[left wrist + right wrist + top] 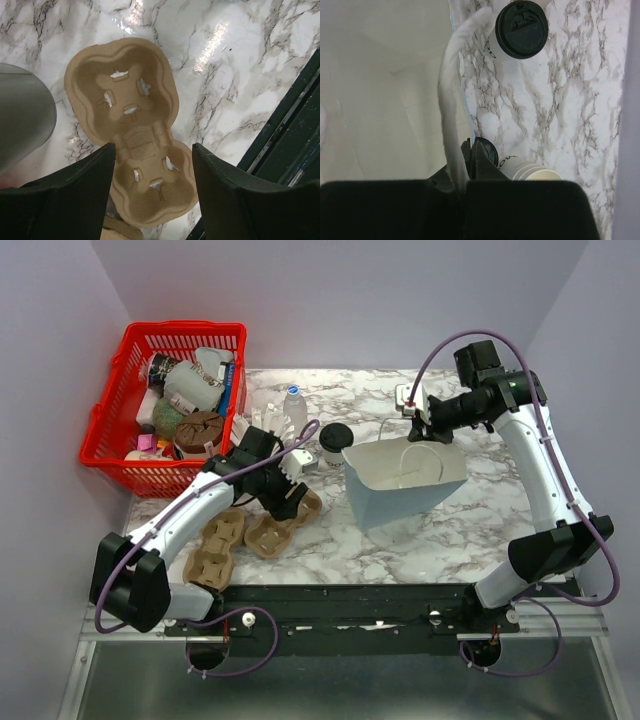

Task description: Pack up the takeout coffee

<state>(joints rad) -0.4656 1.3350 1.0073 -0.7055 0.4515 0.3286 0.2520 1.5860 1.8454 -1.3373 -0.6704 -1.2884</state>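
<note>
Cup point(335, 439), black lid on, stood upright on the marble surface point(480, 530), between the bottle point(293, 406) and the open bag point(400, 498), just beside the bag's outer wall. It was outside the bag. In the right wrist view the same lid point(521, 28) showed from above.

Second cup point(534, 173) lay on its side on the surface, close to the right jaws and also outside the bag; only the right wrist view showed it clearly.

Right arm point(535, 455) reached over the bag's far rim. Right jaws were clenched on the bag's white handle point(450, 100), which arched up from between them. The bag's interior point(380, 100) looked pale; its contents could not be told.

Left arm point(190, 510) reached over the cardboard carriers point(222, 545) at the near left. Left jaws were released, spread wide, grasping nothing, one finger on either side of a carrier point(132, 125) lying flat below them. Contact with it could not be told.

Red basket point(115, 455) of assorted items sat at the far left corner.
</note>
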